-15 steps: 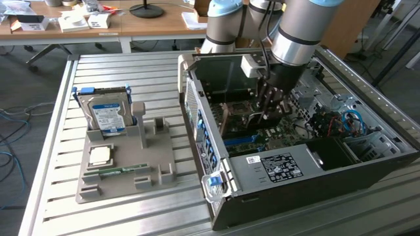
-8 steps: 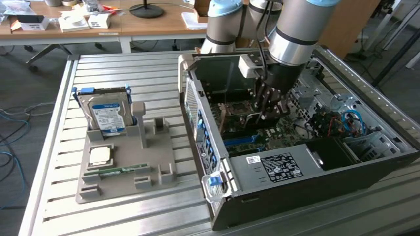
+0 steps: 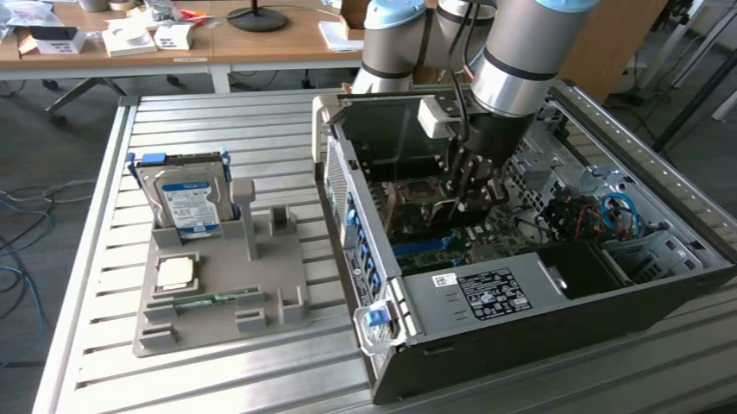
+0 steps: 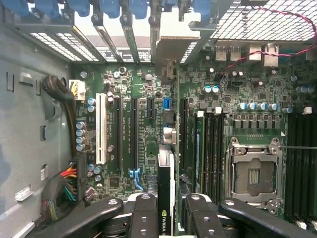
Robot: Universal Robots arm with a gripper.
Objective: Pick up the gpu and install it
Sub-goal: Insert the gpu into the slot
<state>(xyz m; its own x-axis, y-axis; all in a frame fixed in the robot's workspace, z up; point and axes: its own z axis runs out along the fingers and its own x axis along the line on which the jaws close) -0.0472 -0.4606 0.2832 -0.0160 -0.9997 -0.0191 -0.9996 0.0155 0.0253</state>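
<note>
Orientation of the gpu point(image 4: 166, 173): you see it edge-on from the wrist camera, a thin dark strip with a green logo on its edge. Its long axis runs parallel to the black expansion slots point(image 4: 133, 129) on the motherboard point(image 4: 148, 89) and points away from the wrist toward the row of blue clips point(image 4: 109, 7) at the case's rear wall. It hangs over the board between two slots; you cannot tell whether its lower edge touches one.

Your fingers point(image 4: 143, 213) are partly closed, one on each flat face of the card, and they hold it. The gripper point(image 4: 166, 206) sits directly above the board, with the CPU socket point(image 4: 252, 173) off to one side.

In the exterior view the gripper point(image 3: 470, 194) reaches down into the open case point(image 3: 519, 302), which lies on its side on the slatted surface point(image 3: 254, 379). On the exterior view's left stands a grey holder point(image 3: 219, 319) with an upright hard drive point(image 3: 190, 203), a processor point(image 3: 176, 272) and a memory stick point(image 3: 219, 297) standing on its long edge, all well apart from the case.
</note>
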